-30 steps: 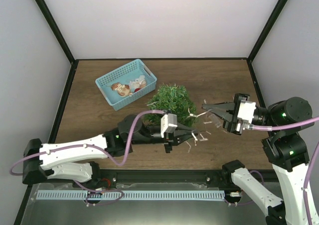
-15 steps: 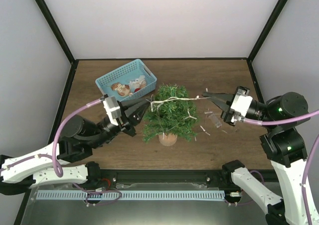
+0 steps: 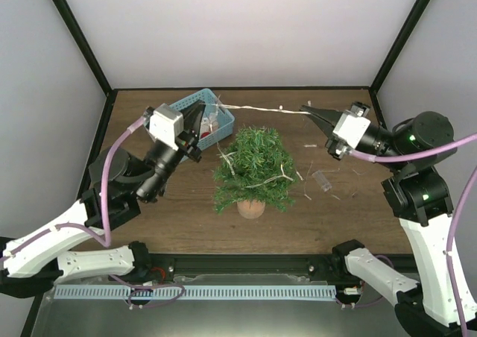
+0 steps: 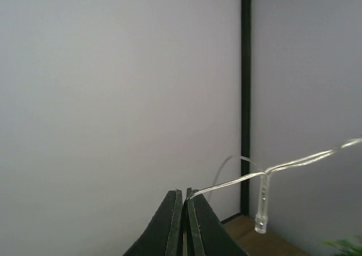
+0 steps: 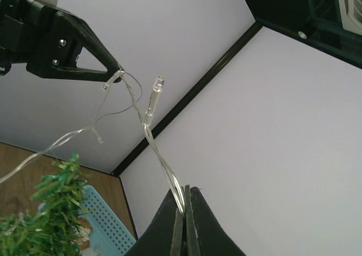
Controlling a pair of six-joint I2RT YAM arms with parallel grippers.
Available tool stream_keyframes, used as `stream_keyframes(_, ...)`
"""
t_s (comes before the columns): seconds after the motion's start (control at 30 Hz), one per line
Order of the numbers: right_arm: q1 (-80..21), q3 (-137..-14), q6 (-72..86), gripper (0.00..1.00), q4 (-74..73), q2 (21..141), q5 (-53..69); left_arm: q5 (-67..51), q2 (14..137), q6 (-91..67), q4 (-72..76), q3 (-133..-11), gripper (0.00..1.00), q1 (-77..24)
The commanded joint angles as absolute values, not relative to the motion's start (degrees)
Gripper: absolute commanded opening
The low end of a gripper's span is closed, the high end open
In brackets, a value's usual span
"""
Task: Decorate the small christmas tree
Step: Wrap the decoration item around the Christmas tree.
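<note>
The small christmas tree [image 3: 253, 169] stands upright in its brown pot [image 3: 251, 207] mid-table. A clear light string [image 3: 257, 109] runs taut above and behind the treetop between both raised grippers, and more of it drapes over the branches [image 3: 267, 180]. My left gripper [image 3: 209, 106] is shut on one end; its wrist view shows the wire [image 4: 226, 182] leaving the closed tips [image 4: 184, 192], with a bulb [image 4: 261, 219] hanging. My right gripper [image 3: 305, 110] is shut on the other end, the twisted wire [image 5: 161, 154] rising from its tips [image 5: 185, 189].
A light-blue basket [image 3: 168, 121] with ornaments sits back left, under the left gripper. A small clear piece [image 3: 322, 179] and loose bulbs of the string [image 3: 305, 195] lie on the wood to the right of the tree. Black frame posts stand at the back corners.
The left gripper swung from in front of the tree to its left, then up and back over the basket. The right gripper rose and moved back. The string went from slack to taut above the tree.
</note>
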State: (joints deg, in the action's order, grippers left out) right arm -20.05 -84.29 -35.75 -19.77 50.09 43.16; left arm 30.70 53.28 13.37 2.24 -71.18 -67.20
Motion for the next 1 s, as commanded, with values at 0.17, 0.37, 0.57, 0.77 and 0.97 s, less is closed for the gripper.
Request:
stream_keyframes(0.17,-20.4,-86.9,-41.2,0.01,-19.3,52.7,37.1,25.9,56.3,3.0,-5.2,-75.8,0.04,-51.2)
stream_keyframes(0.37,-20.3,-88.4,-41.5,0.01,-18.2,56.1,35.7,25.9,59.5,-1.9,-9.0,-79.5,0.04,-44.8)
stream_keyframes(0.57,-20.3,-90.9,-41.4,0.01,-20.6,59.0,33.6,22.9,61.9,-7.3,-13.9,-80.9,0.04,-36.5)
stream_keyframes(0.77,-20.3,-89.3,-39.3,0.01,-23.5,60.0,27.4,14.3,65.7,-9.9,-13.3,-80.6,0.04,-30.7)
stream_keyframes(0.97,-20.3,-87.6,-36.6,0.01,-26.5,60.4,26.4,11.2,69.4,-11.6,-14.8,-80.7,0.04,-27.9)
